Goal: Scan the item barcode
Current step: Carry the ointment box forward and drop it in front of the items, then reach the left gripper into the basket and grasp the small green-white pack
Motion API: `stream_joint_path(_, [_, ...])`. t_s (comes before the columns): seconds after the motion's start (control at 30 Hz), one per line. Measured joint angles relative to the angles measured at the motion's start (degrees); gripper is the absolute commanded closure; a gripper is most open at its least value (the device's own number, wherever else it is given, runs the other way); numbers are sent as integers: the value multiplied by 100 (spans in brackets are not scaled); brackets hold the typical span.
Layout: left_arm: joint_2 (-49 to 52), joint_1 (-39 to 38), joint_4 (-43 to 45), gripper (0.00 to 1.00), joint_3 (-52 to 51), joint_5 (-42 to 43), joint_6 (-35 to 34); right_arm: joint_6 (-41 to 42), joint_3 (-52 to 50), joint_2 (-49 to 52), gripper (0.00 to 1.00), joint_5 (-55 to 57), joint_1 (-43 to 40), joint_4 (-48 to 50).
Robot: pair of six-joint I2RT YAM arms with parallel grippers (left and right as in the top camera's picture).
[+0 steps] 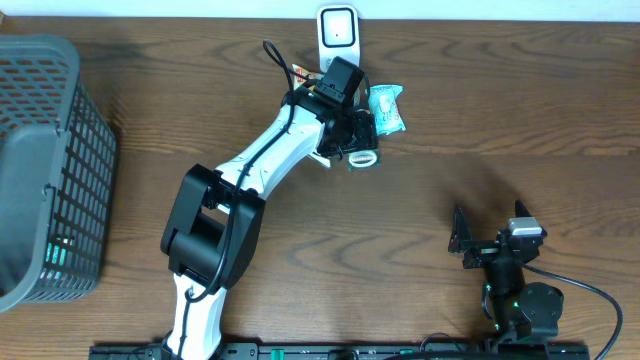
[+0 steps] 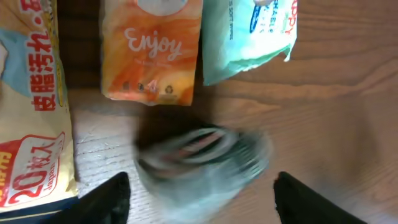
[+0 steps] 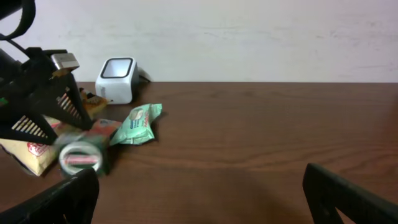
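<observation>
Now, the left pincer point(image 2: 201, 186): released or clenched?

Released. Its fingers point(image 2: 109, 200) stand apart at the lower edge of the wrist view. The round item point(image 2: 202, 165) shows blurred between them, and as far as I can see neither finger grips it.

Where is that item?

On the bench point(image 1: 500, 120) or low over it, I cannot tell which. It is just beside the pincer's tip and near the teal packet point(image 1: 386, 108). The blur hides its print. The white scanner point(image 1: 338, 30) stands beyond, at the far edge, apart from the item.

Anything else close by?

An orange packet point(image 2: 152, 50) lies between the teal one and a yellow packet point(image 2: 31, 112). The orange and teal ones are beyond the item in the wrist view, the yellow one to its left.

And the right pincer point(image 1: 463, 240)?

Released, jaws wide, grasping nothing. It hangs at the near right of the bench, well apart from the item.

Other fixtures?

A grey basket point(image 1: 45, 170) sits at the left edge.
</observation>
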Motion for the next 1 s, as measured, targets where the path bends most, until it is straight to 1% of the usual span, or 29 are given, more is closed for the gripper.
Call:
stream_joint_path(0.23, [0, 39, 76, 23, 2, 2, -7, 0, 0, 0, 1, -2, 0, 0])
stream_joint_path(0.37, [-44, 205, 74, 25, 2, 0, -7, 0, 0, 0, 1, 0, 0, 0])
stream_joint_path(0.5, [-588, 612, 37, 30, 2, -4, 2, 0, 0, 0, 1, -2, 0, 0])
stream_joint_path(0.53, [-979, 802, 44, 30, 2, -2, 11, -2, 0, 0, 1, -2, 0, 0])
stream_joint_path(0.6, [-1434, 1034, 59, 30, 11, 2, 37, 0, 0, 0, 1, -2, 0, -2])
stream_joint_path(0.7, [-2323, 1620, 66, 30, 24, 2, 280, -2, 0, 0, 1, 0, 0, 0])
stream_joint_path(0.73, [-2710, 1954, 68, 30, 59, -4, 398, 0, 0, 0, 1, 0, 0, -2])
stream_joint_path(0.8, [-3128, 2422, 87, 30, 109, -26, 476, 0, 0, 0, 1, 0, 0, -2])
stream_joint_path(0.87, [-3578, 3056, 66, 30, 109, -146, 560, 0, 0, 0, 1, 0, 0, 0])
stream_joint_path(0.97, [-4153, 4218, -107, 30, 140, -673, 601, 0, 0, 0, 1, -2, 0, 0])
stream_joint_path(1.0, [-4339, 4699, -245, 30, 140, -999, 610, 0, 0, 0, 1, -2, 0, -2])
